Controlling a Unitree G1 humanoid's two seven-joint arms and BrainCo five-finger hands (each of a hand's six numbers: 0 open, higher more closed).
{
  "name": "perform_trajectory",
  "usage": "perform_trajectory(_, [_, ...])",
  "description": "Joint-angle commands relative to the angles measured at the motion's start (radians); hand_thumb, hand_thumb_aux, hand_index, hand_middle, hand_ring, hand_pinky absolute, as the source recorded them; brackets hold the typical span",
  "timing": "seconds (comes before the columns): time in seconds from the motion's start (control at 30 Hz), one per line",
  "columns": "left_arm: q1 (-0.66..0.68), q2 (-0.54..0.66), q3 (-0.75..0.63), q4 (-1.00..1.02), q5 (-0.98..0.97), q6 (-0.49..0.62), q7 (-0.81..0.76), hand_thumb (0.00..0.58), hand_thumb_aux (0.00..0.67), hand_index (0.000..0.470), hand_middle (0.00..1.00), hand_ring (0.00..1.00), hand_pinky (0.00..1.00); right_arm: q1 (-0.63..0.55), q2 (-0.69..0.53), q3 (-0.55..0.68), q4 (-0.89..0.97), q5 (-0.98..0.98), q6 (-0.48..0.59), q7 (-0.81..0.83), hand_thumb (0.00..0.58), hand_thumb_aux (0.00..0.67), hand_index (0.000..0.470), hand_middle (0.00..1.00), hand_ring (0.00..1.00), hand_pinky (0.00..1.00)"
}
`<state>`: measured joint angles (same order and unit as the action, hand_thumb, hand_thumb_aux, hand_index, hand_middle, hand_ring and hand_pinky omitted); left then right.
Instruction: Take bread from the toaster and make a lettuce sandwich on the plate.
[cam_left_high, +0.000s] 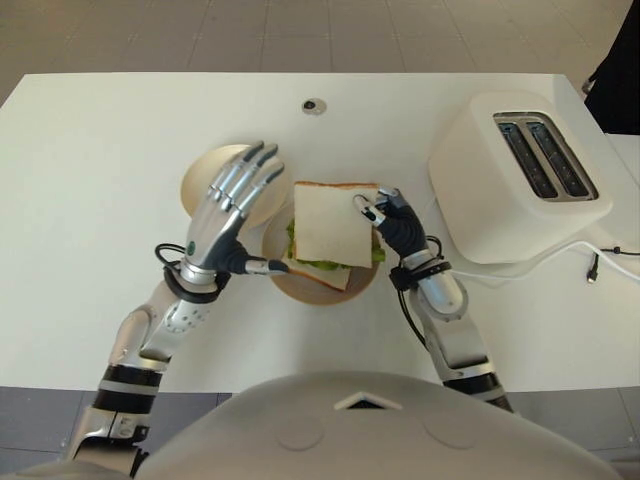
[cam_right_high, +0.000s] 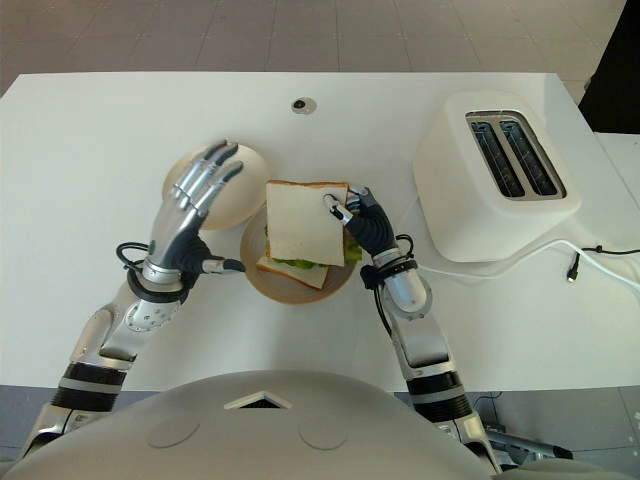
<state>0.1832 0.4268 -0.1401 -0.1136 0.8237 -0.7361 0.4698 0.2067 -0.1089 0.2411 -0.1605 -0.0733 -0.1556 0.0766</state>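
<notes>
A sandwich lies on a tan plate (cam_left_high: 335, 296) at the table's middle. Its top bread slice (cam_left_high: 333, 222) is white and square, lying slightly askew over green lettuce (cam_left_high: 322, 263) and a bottom slice (cam_left_high: 325, 275). My right hand (cam_left_high: 392, 222) is at the top slice's right edge, fingers pinched on its upper right corner. My left hand (cam_left_high: 232, 205) hovers open to the left of the sandwich, fingers spread over a second, smaller round dish (cam_left_high: 205, 168). The white toaster (cam_left_high: 515, 178) stands at the right with both slots empty.
A white power cable (cam_left_high: 560, 262) and a thin dark cord (cam_left_high: 597, 262) trail from the toaster toward the right edge. A small round grommet (cam_left_high: 315, 105) sits in the tabletop at the back. The table's front edge runs just below my forearms.
</notes>
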Motion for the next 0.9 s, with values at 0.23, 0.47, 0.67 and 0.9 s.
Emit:
perform_trajectory(0.23, [-0.039,0.057,-0.167,0.110,0.106,-0.043,-0.143,0.164,0.102,0.072,0.00,0.00,0.00,0.087,-0.036,0.056,0.036,-0.266,-0.050,-0.113,0.580,0.670,0.470,1.00,1.00,1.00])
perform_trajectory(0.47, [-0.061,0.113,-0.285,0.318,0.056,-0.007,-0.346,0.403,0.300,0.210,0.00,0.00,0.00,0.065,-0.037,-0.007,0.040,-0.281,-0.052,-0.155,0.580,0.670,0.470,1.00,1.00,1.00])
perform_trajectory(0.67, [-0.094,0.135,-0.310,0.403,0.008,0.017,-0.395,0.441,0.342,0.240,0.00,0.00,0.00,0.027,-0.058,-0.065,0.035,-0.290,-0.077,-0.175,0.000,0.000,0.000,0.13,0.13,0.13])
perform_trajectory(0.9, [-0.137,0.120,-0.309,0.393,0.024,0.047,-0.347,0.100,0.060,0.042,0.00,0.00,0.00,-0.015,-0.171,-0.159,-0.038,-0.296,-0.230,-0.166,0.000,0.000,0.000,0.00,0.00,0.00])
